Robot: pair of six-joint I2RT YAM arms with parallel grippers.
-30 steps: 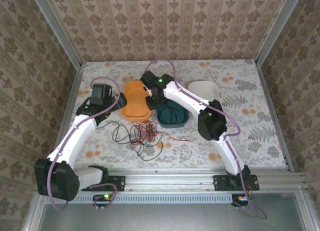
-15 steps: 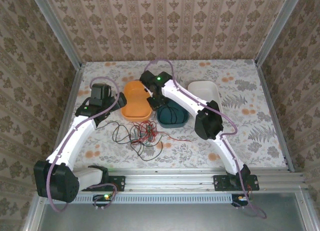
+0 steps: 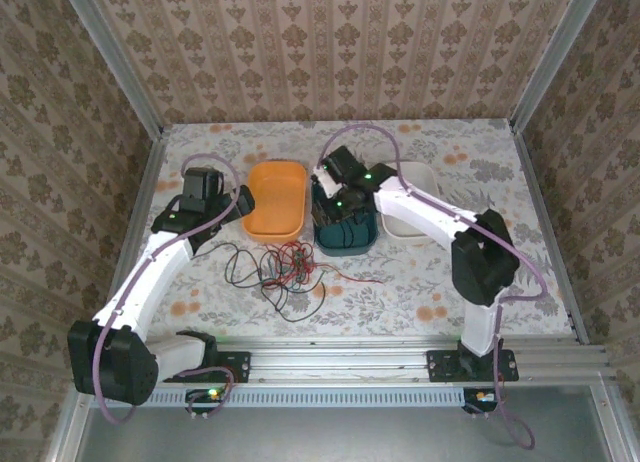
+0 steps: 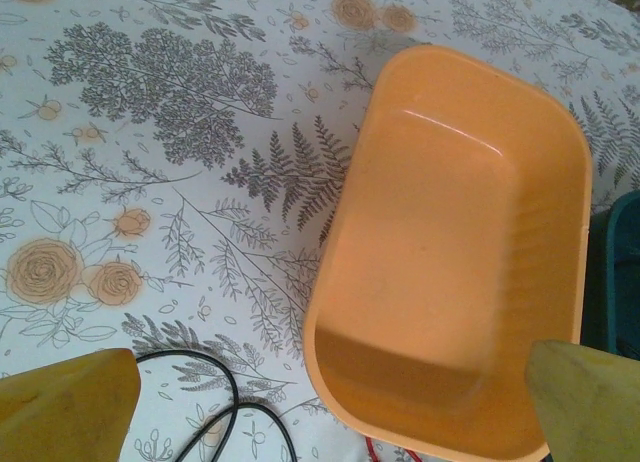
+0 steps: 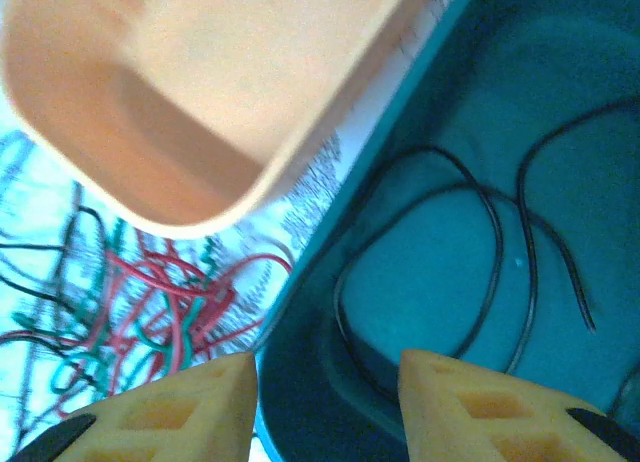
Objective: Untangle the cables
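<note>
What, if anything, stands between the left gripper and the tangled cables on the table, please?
Nothing visible does. The left gripper hangs open beside the orange bin, and bare tablecloth lies between it and the tangled cables.

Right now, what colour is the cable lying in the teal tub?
The cable is black, clearest in the right wrist view.

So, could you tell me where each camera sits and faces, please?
Top external: above and behind the bases, looking down on the table; left arm and right arm show.
Left wrist: on the left arm, facing down at the orange tray; left gripper at bottom.
Right wrist: on the right arm, facing down into the teal tray; right gripper at bottom.
Shared: the orange tray, in all three.
</note>
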